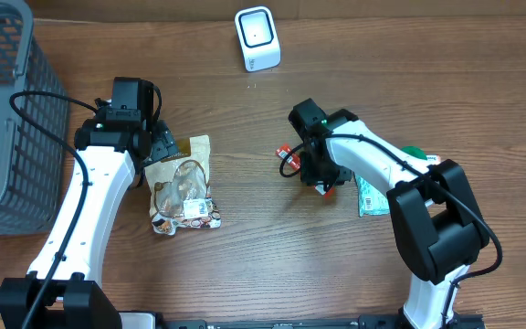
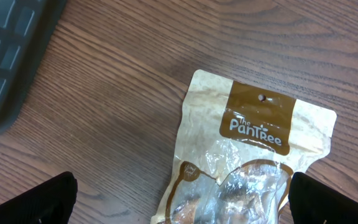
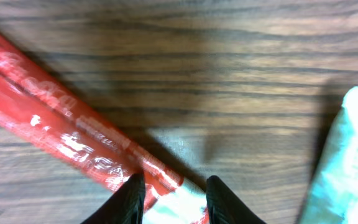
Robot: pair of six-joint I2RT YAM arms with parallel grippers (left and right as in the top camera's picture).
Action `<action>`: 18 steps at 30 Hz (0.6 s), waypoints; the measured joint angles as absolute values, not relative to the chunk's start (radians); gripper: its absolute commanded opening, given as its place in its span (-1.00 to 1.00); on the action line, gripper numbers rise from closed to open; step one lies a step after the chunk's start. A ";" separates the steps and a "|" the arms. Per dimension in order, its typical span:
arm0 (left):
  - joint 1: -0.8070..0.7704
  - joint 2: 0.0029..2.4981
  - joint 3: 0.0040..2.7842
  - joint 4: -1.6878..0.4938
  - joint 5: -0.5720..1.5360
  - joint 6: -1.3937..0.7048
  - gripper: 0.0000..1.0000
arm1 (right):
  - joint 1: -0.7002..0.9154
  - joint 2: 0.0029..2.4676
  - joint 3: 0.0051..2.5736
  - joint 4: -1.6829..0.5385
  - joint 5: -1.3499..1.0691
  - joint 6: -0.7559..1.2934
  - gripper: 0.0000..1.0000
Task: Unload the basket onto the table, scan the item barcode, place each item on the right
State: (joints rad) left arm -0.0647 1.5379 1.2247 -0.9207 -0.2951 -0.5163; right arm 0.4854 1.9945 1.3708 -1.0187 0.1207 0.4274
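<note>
Right wrist view, long red packet [image 3: 67,134], white lettering, blurred, lying diagonally.

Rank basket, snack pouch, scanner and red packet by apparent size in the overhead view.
1. basket, though cropped.
2. snack pouch.
3. scanner or red packet: unsure, since the right gripper hides much of the packet.

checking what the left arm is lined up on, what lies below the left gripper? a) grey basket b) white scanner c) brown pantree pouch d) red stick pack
C: the left wrist view shows the pouch lying flat on the table, between the wide-open fingertips of the left gripper.
</note>
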 measured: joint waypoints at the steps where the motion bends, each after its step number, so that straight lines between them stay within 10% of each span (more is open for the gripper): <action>1: -0.065 1.538 1.225 -0.921 -0.295 -0.516 0.99 | 0.485 1.995 1.390 -1.034 0.120 0.424 -0.31; 18: -0.065 1.538 1.225 -0.921 -0.295 -0.517 0.99 | 0.473 1.995 1.431 -1.161 0.014 0.297 -0.15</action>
